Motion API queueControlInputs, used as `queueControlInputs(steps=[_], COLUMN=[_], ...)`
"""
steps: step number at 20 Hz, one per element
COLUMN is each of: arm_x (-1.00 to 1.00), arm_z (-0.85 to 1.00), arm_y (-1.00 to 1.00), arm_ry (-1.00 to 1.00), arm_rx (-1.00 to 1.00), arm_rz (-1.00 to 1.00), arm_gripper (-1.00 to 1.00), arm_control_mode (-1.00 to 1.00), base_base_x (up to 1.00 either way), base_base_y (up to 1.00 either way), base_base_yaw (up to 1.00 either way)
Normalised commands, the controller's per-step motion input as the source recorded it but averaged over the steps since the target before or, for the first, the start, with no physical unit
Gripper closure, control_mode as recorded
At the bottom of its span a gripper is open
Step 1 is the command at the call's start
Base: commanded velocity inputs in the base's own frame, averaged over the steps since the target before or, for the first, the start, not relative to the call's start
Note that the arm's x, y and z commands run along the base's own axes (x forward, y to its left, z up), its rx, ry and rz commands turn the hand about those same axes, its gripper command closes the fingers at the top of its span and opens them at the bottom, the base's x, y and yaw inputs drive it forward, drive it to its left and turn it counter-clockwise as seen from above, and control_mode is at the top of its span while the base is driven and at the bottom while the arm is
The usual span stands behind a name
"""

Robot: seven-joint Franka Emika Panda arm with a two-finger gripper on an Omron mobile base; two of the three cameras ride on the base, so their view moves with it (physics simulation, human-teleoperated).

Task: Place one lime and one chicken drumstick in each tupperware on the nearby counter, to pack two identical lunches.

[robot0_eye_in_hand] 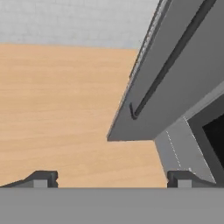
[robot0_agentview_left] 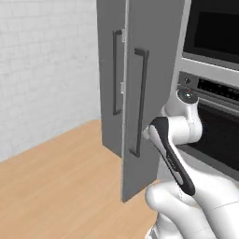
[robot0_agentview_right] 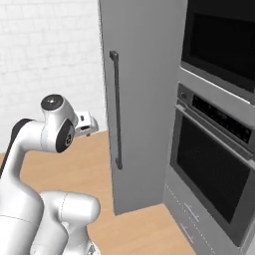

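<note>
You were facing a tall grey cabinet point(robot0_agentview_right: 144, 99) that stood on a light wood-grain floor point(robot0_agentview_left: 56, 182), with a white tiled wall point(robot0_agentview_left: 42, 70) running behind it to the left. In the left base view the cabinet front showed 2 doors, each with a long dark vertical bar handle point(robot0_agentview_left: 140, 102); the nearer door stood out edge-on from the one behind it. In the right base view you saw 1 flat grey panel with 1 bar handle point(robot0_agentview_right: 116, 109).

Directly right of the cabinet sat a built-in oven stack point(robot0_agentview_right: 214, 164): a dark glass window above, a control strip with a knob, and a larger dark oven door below, with a grey drawer front at floor level.

Your arm was folded close to the base, its elbow near the cabinet's lower edge. In the hand view your gripper point(robot0_eye_in_hand: 111, 178) had its 2 fingertips point(robot0_eye_in_hand: 43, 178) standing far apart, nothing between them, looking at floor and the cabinet's bottom corner.

I could not spot the limes, drumsticks, tupperware or counter from where you stood.
</note>
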Motion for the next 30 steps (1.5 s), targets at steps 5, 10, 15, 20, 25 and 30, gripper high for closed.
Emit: queueControlInputs(steps=[5, 10, 15, 20, 25, 30], arm_x=[0.0, 0.0, 0.0, 0.0, 0.0, 0.0], arm_z=[0.0, 0.0, 0.0, 0.0, 0.0, 0.0], arm_y=[0.0, 0.0, 0.0, 0.0, 0.0, 0.0], arm_ry=[0.0, 0.0, 0.0, 0.0, 0.0, 0.0], arm_rx=[0.0, 0.0, 0.0, 0.0, 0.0, 0.0], arm_rz=[0.0, 0.0, 0.0, 0.0, 0.0, 0.0], arm_gripper=[-1.0, -1.0, -1.0, -1.0, -1.0, -1.0], arm_control_mode=[1.0, 1.0, 1.0, 1.0, 1.0, 1.0], base_base_x=[-0.02, 0.98, 1.0, 0.93, 0.78, 0.8], base_base_y=[1.0, 1.0, 0.76, 0.53, 0.57, 0.8], base_base_yaw=[0.46, 0.04, -0.18, -0.56, -0.72, -0.72])
